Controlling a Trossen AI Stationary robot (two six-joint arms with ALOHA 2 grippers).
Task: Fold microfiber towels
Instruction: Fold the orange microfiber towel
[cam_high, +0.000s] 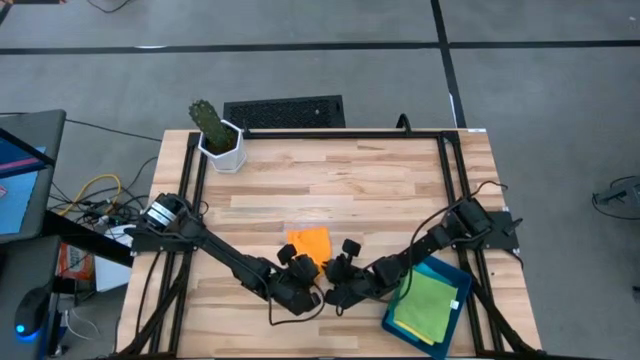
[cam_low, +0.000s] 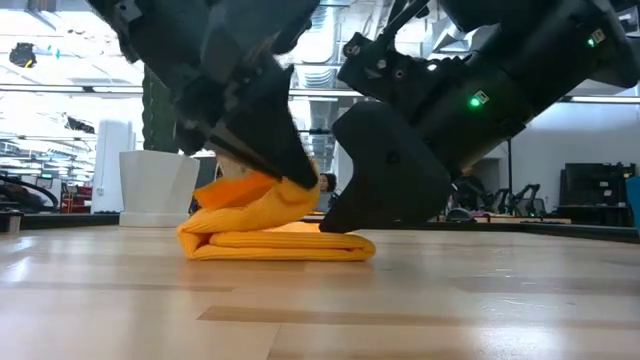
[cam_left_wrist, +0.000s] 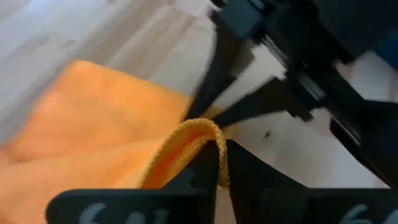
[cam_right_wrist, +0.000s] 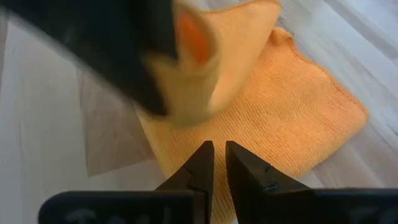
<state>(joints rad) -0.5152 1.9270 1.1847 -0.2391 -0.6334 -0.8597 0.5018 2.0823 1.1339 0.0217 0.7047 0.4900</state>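
High view: both dark arms reach inward over the wooden table (cam_high: 330, 190) and meet near its front edge, at the orange towel (cam_high: 310, 243).
Orange towel: it lies folded in flat layers on the tabletop, near the middle of the front half; in the low view (cam_low: 270, 235) the stacked layers rest on the wood with one edge lifted up off the stack.
Left gripper: it sits at the towel's front edge (cam_high: 297, 272); in the left wrist view (cam_left_wrist: 217, 171) its two dark fingers stand close together, pinching a raised fold of the orange cloth between them.
Right gripper: it is just beside the left one, at the same edge of the towel (cam_high: 340, 275); in the right wrist view (cam_right_wrist: 219, 163) its fingers point down at the cloth with only a narrow slit between them.
Low view: the right gripper's tips (cam_low: 345, 222) come down to the top of the folded stack, though I cannot tell if they touch it.
Tray: a dark teal tray (cam_high: 395, 318) sits at the table's front right corner, under the right arm.
Green towel: it lies flat inside the tray (cam_high: 428, 303).
Cactus: a plant in a white pot (cam_high: 222, 145) stands at the far left corner, well apart from the towels.
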